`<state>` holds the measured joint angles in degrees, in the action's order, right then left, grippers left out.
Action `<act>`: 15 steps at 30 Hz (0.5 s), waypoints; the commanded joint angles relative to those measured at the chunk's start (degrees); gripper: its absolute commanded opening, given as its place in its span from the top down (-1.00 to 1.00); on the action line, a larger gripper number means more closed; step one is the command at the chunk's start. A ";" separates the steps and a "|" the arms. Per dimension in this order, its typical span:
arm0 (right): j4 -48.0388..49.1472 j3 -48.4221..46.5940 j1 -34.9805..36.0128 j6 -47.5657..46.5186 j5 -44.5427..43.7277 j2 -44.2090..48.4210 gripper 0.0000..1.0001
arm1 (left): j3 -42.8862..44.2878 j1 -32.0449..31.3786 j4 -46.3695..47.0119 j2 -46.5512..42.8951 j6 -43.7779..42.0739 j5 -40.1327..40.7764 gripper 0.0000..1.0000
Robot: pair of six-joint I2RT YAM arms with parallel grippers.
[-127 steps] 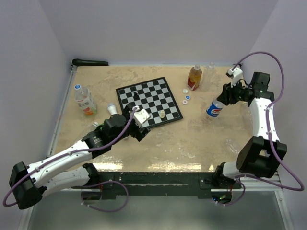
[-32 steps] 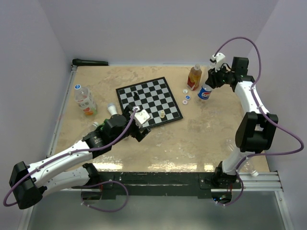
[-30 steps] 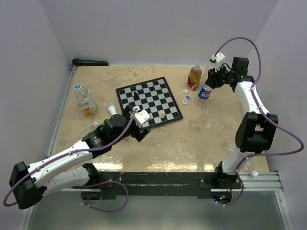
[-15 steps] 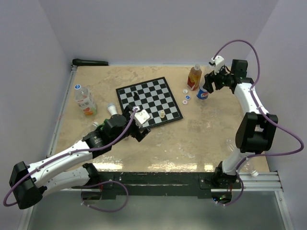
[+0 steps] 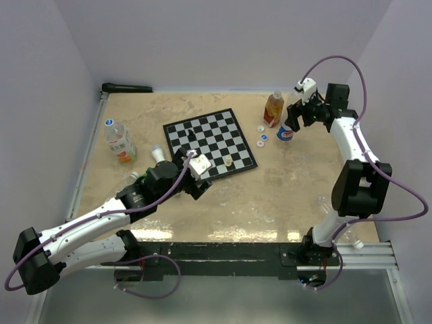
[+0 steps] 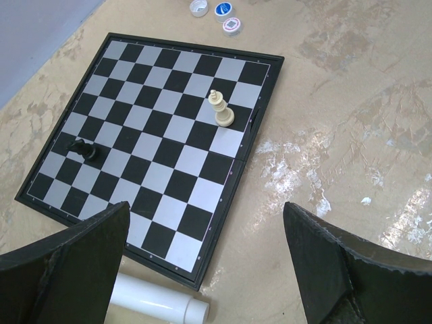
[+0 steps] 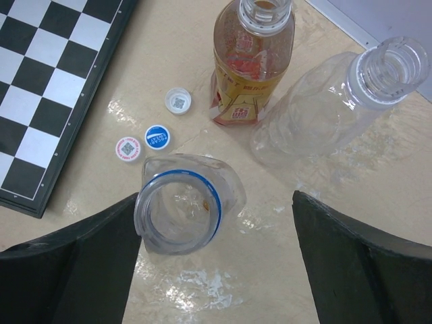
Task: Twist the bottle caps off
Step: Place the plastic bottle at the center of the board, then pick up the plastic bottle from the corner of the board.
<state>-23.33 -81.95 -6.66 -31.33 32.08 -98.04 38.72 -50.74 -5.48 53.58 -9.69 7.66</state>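
**Right jaws spread around an uncapped soda bottle; three loose caps beside it**

Your right gripper is at the far right of the table, with its fingers released and standing wide. The blue-labelled soda bottle stands upright between them with its neck open. There is clear space on the side of the right finger. On the other side you cannot tell from the wrist view whether the finger touches the bottle wall.

The three bottle caps lie close together on the table, between the right edge of the chessboard and the soda bottle. One is plain white, one is blue-topped, and one is white with a pinkish print. None of them sits on a bottle.

Just beyond the caps stands an orange-labelled tea bottle, also open. A clear bottle with a bare neck is right beside it.

Your left gripper hangs over the near corner of the chessboard. Its jaws are fully parted and nothing is in them. On the board, a cream chess piece and a black chess piece stand well apart. A white cylinder lies just off the board's near edge.

Far left, another orange-labelled bottle has its cap on.
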 commanded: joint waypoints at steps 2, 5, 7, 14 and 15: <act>-0.57 0.65 0.15 -0.75 0.88 5.22 -0.87 | 0.13 0.20 1.26 -0.32 -0.85 -0.37 -1.00; -0.66 0.74 0.15 -0.66 0.53 6.45 -0.92 | 0.13 0.20 1.26 -0.41 -0.94 -0.37 -1.00; -1.01 0.74 0.06 -0.66 0.27 7.16 -0.94 | 0.22 0.20 1.26 -0.41 -0.94 -0.37 -1.00; -3.21 1.79 -0.37 -2.33 -1.49 10.76 -0.96 | 0.13 0.20 1.17 -0.58 -0.85 -0.19 -1.00; -3.99 1.88 -0.64 -2.59 -1.66 11.29 -0.96 | 0.22 0.20 1.17 -0.67 -0.85 -0.19 -1.00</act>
<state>-25.21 -80.73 -6.76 -32.18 31.83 -90.35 38.72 -50.74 -5.48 53.58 -9.69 7.68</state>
